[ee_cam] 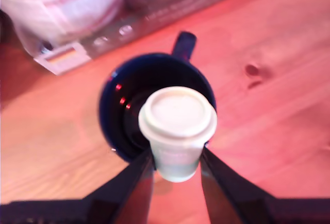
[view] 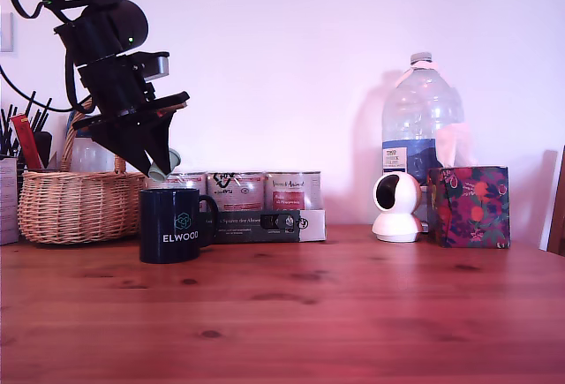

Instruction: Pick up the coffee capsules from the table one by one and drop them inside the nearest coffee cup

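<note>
Bare wooden counter (view: 353,313) in front. Farther back, dark mug (view: 169,225) standing upright. Directly above its open mouth, tool (ee_cam: 177,162) closed on a pale capsule (ee_cam: 177,131), clear of the rim. Behind, tins (view: 234,190), basket (view: 75,203), water bottle (view: 422,115).

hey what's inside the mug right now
In the wrist view the mug shows only a dark interior with a few glints; no capsule is visible inside. The capsule held in the gripper above it covers part of the opening, so that part is hidden.
</note>
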Tool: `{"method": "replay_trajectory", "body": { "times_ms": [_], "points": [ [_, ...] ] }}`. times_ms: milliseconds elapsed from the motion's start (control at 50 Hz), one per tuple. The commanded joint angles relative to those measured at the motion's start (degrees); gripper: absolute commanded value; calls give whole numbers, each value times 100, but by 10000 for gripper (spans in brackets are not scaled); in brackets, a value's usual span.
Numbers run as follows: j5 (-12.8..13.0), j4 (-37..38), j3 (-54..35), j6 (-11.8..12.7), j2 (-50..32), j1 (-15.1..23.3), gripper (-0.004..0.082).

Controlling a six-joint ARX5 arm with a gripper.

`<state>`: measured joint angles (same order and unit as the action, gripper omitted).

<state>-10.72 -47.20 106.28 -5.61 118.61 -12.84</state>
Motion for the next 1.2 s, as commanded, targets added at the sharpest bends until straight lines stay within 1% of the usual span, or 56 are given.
{"method": "replay_trajectory", "body": {
  "times_ms": [0,280,820,840,880,900,960,1000,1040,1180],
  "points": [
    [72,35,57,-48,210,-48,180],
    [164,74,59,-85,289,-44,180],
    [160,227,59,-87,289,-44,189],
    [160,238,59,-87,289,-44,202],
    [160,284,59,-87,289,-37,263],
    [160,313,59,-85,289,-33,335],
    [184,393,59,-83,289,-22,595],
    [208,413,72,-48,289,-17,704],
    [205,420,72,-81,289,-17,732],
    [201,437,79,-98,289,-20,729]
  ]
}}
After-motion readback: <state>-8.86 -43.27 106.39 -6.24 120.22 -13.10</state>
